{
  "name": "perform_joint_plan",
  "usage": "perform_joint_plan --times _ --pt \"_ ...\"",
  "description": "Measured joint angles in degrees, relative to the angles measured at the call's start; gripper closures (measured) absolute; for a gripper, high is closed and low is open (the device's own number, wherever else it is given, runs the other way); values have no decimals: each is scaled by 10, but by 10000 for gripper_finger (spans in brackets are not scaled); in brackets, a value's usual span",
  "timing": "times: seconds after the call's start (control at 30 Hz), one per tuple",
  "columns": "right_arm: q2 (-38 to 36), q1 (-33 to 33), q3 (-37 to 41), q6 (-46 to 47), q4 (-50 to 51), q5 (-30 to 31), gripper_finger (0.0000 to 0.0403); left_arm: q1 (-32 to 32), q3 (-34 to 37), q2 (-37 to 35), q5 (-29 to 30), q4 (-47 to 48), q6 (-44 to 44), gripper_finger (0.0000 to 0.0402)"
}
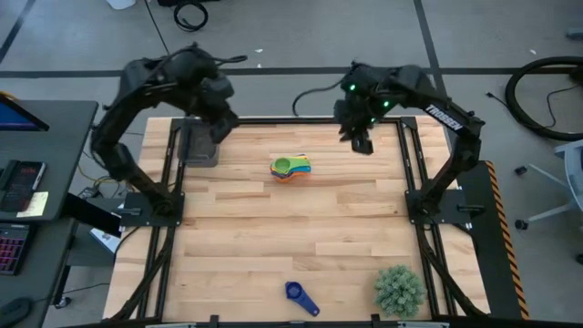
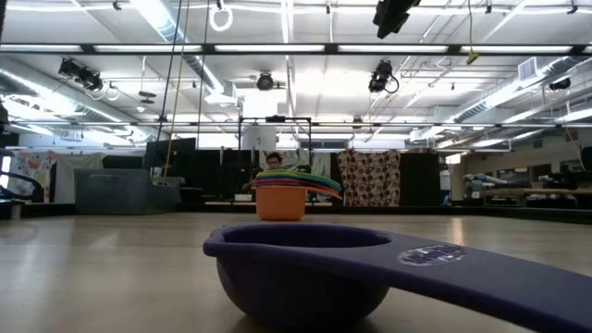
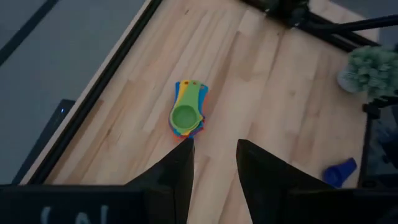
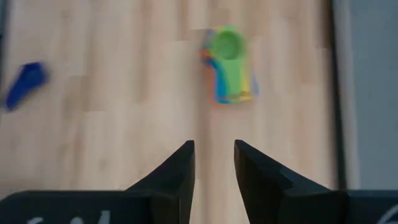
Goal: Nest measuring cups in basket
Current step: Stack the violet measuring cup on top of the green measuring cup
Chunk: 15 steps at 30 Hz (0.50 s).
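Several measuring cups sit nested in one stack (image 1: 290, 168) on the bare wood at the table's far middle. The green cup is on top and the orange one stands on the table at the bottom (image 2: 280, 202). The stack also shows in both wrist views (image 3: 185, 117) (image 4: 227, 56). A dark blue cup (image 1: 301, 296) lies alone near the front edge, open side up. The dark grey basket (image 1: 199, 146) stands at the far left, partly under my left arm. My left gripper (image 1: 223, 128) (image 3: 214, 162) is open and empty above the far left. My right gripper (image 1: 363, 141) (image 4: 214, 162) is open and empty above the far right.
A spiky green plant ball (image 1: 399, 290) stands at the near right corner. Black frame rails (image 1: 173, 164) run along the table's left and right sides. Bare wood lies between the stack and the dark blue cup.
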State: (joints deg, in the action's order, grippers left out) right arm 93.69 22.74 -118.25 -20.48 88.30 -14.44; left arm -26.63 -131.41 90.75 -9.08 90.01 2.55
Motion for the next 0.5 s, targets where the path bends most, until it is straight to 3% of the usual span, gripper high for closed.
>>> perform_joint_plan --times 0.23,0.5 --pt "0 -73 74 102 -96 -71 273 26 0 -60 -2 0 -1 276" --pt "0 -163 172 208 -212 -79 272 38 0 -117 -2 0 2 276"
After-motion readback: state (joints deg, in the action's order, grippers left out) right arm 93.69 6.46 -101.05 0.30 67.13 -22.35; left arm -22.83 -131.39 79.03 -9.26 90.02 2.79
